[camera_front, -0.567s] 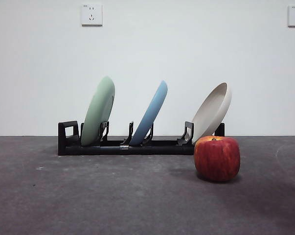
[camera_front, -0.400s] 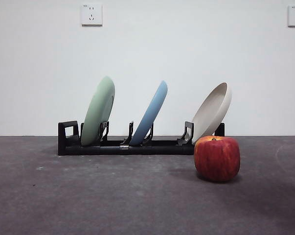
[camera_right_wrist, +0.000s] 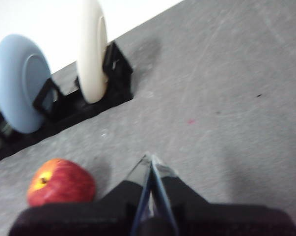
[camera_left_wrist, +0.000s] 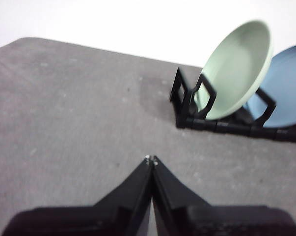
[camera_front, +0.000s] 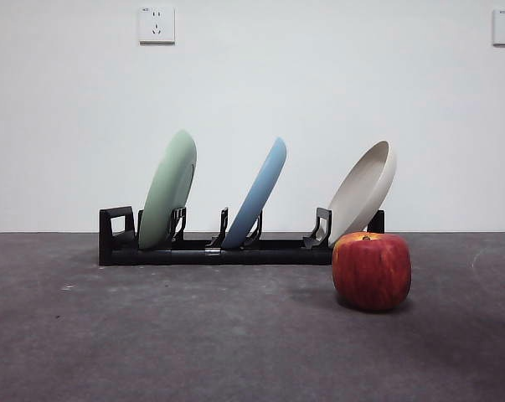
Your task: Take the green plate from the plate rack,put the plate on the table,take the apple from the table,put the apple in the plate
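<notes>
The left gripper [camera_left_wrist: 151, 158], its black jaws pressed together, hangs over the dark grey table [camera_left_wrist: 79, 108], well apart from the pale sage green plate [camera_left_wrist: 236, 69], which leans in the end slot of the long black plate rack [camera_left_wrist: 221, 123]. This arm looks nearer the plate. The right gripper [camera_right_wrist: 150, 158], likewise closed, waits near the dark red apple [camera_right_wrist: 61, 182], in front of the rack. The front and left wrist views show the plate's tilt.

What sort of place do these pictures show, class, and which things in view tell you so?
Probably an indoor robot test bench, not a kitchen: a bare white wall with sockets, a dark grey table, and only a plate rack with three plates and an apple laid out.
</notes>
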Controlling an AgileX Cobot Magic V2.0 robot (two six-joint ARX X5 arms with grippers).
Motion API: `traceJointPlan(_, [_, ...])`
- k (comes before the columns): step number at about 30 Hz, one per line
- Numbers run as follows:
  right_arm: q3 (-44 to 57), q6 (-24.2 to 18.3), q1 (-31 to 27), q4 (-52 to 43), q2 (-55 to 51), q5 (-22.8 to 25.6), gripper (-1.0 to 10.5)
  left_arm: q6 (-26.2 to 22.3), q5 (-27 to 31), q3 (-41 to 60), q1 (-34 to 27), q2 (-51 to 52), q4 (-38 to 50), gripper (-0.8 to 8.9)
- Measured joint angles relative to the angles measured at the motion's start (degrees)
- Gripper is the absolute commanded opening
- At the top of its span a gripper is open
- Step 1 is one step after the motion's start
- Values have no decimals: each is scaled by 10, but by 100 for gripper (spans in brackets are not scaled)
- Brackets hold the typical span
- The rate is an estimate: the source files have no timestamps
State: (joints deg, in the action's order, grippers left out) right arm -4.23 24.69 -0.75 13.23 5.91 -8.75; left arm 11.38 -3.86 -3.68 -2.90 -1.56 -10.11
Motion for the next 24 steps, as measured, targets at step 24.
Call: traceJointPlan(24, [-418, -93, 1, 5, 507, -241, 230, -5, -228, -471, 8, -619, -57, 106])
